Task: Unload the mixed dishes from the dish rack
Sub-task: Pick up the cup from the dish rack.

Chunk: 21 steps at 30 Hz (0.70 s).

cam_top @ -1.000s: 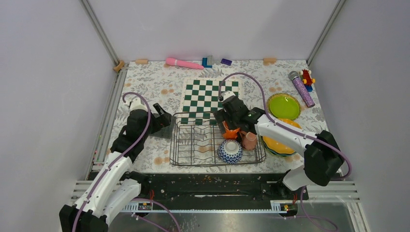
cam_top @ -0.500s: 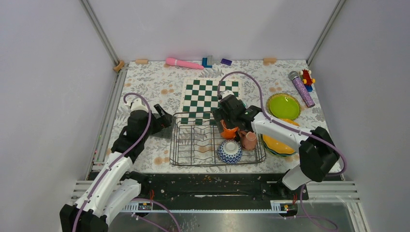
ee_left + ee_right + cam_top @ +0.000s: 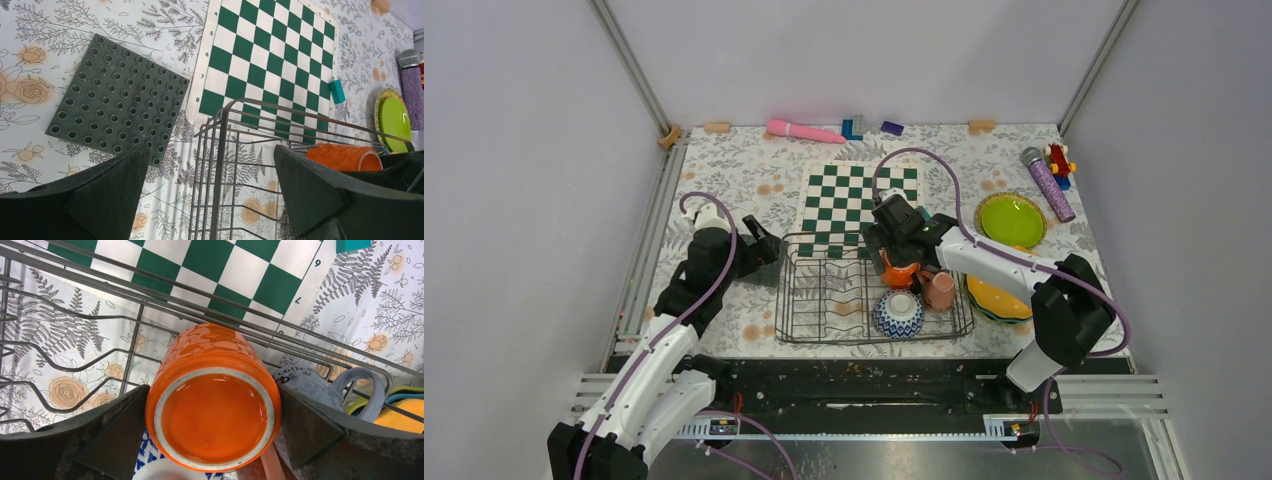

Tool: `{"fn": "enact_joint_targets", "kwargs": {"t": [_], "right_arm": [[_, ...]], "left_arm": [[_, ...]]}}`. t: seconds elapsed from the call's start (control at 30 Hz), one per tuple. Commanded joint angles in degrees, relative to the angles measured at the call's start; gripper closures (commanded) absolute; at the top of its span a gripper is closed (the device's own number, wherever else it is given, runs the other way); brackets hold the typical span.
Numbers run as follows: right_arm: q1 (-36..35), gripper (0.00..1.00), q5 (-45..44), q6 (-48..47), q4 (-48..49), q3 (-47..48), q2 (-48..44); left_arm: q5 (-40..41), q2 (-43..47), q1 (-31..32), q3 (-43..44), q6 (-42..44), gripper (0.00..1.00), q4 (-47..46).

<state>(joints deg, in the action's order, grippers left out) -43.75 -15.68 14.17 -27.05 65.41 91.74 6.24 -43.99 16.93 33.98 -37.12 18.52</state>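
The dish rack (image 3: 786,300), a dark wire basket, holds an orange cup (image 3: 898,270) standing upside down, a pink mug (image 3: 940,290), a blue-and-white bowl (image 3: 900,313) and a grey cup (image 3: 310,382). My right gripper (image 3: 212,390) is open and straddles the orange cup (image 3: 215,410), one finger close against each side. A lime plate (image 3: 1011,220) lies on the table to the right. A yellow-orange plate (image 3: 999,300) sits on a teal one beside the rack. My left gripper (image 3: 211,150) hangs open over the rack's left rim (image 3: 220,150), holding nothing.
A green-and-white chessboard (image 3: 849,200) lies behind the rack, with a small teal block (image 3: 337,91) at its edge. A dark grey studded mat (image 3: 117,97) sits left of the rack. A purple microphone (image 3: 1048,183), a toy (image 3: 1058,160) and a pink stick (image 3: 804,130) lie along the far side.
My right arm has shifted slightly left and its gripper has settled around the orange cup. The left arm has not moved.
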Motion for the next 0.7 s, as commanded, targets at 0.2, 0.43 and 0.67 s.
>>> {"fn": "enact_joint_targets", "kwargs": {"t": [0.2, 0.43, 0.67], "right_arm": [[-0.4, 0.00, 1.2, 0.8, -4.4, 2.2, 4.1], [-0.4, 0.13, 0.2, 1.5, -4.0, 2.4, 3.4], [-0.4, 0.53, 0.3, 2.0, 1.3, -0.2, -2.9]], "left_arm": [[-0.5, 1.0, -0.1, -0.2, -0.2, 0.01, -1.9], [-0.7, 1.1, -0.1, -0.1, -0.3, 0.01, -1.9], [-0.9, 1.6, -0.1, -0.1, -0.5, 0.01, -1.8]]}}
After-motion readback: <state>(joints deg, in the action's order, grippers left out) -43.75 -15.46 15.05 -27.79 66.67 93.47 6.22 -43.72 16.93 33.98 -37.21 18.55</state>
